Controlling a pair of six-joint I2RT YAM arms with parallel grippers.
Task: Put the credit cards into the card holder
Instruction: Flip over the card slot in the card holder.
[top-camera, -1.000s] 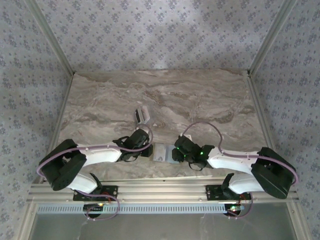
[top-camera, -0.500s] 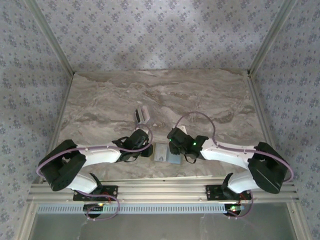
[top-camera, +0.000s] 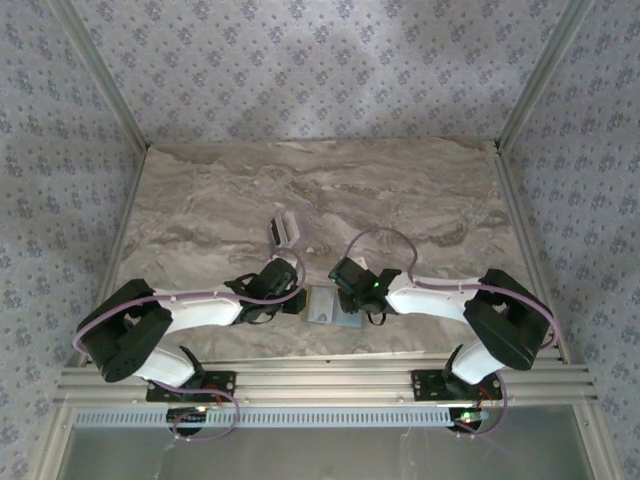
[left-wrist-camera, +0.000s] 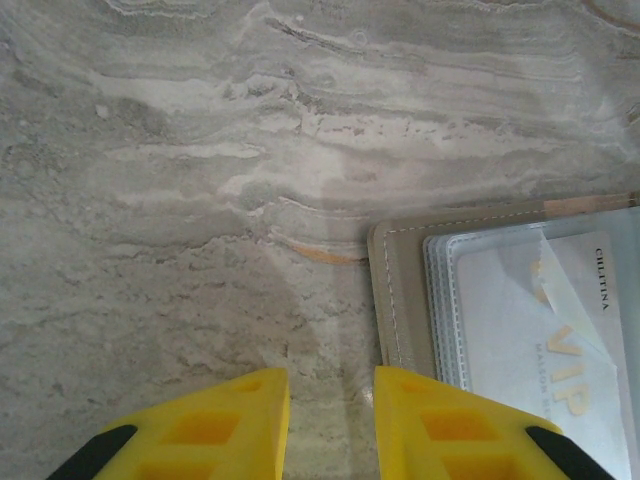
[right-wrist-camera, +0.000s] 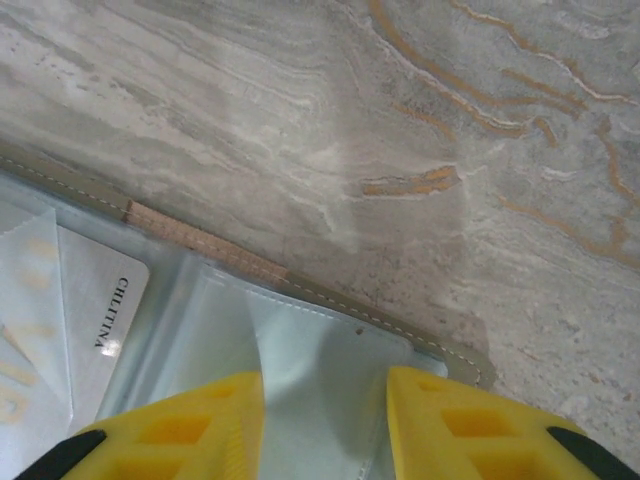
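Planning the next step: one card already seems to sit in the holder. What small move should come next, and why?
Probably keep the left pincer still by the holder and close the right pincer at the holder's clear pocket. The right pincer is already over the holder.

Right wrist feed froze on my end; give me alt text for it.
The right pincer hangs open over the tan card holder, above its clear pockets, gripping nothing. A pale lettered card sits under the plastic at left; marbled table beyond.
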